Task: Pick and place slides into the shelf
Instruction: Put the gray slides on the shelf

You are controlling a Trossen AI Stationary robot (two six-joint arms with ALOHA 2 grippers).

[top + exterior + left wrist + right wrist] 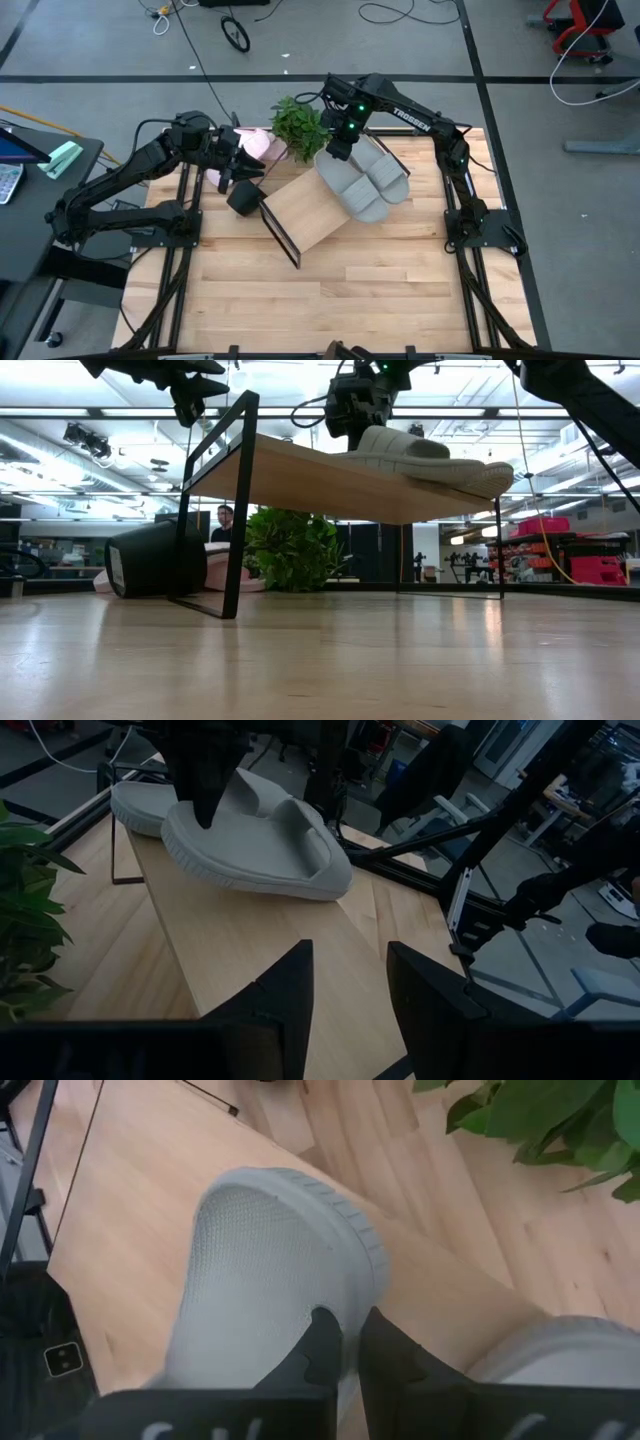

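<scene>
Step in hand looks like seating a grey slide on the shelf. To do it well, the sole should lie flat on the slanted board, snug beside the second grey slide, before the pinch lets go, or it may slip. Right gripper is pressed near-together, pinching that slide's edge. Left gripper hangs partly spread, holding nothing, over the pink slides on the table by the plant.

You have a green leafy plant at the table's far edge; a person sits beyond.
</scene>
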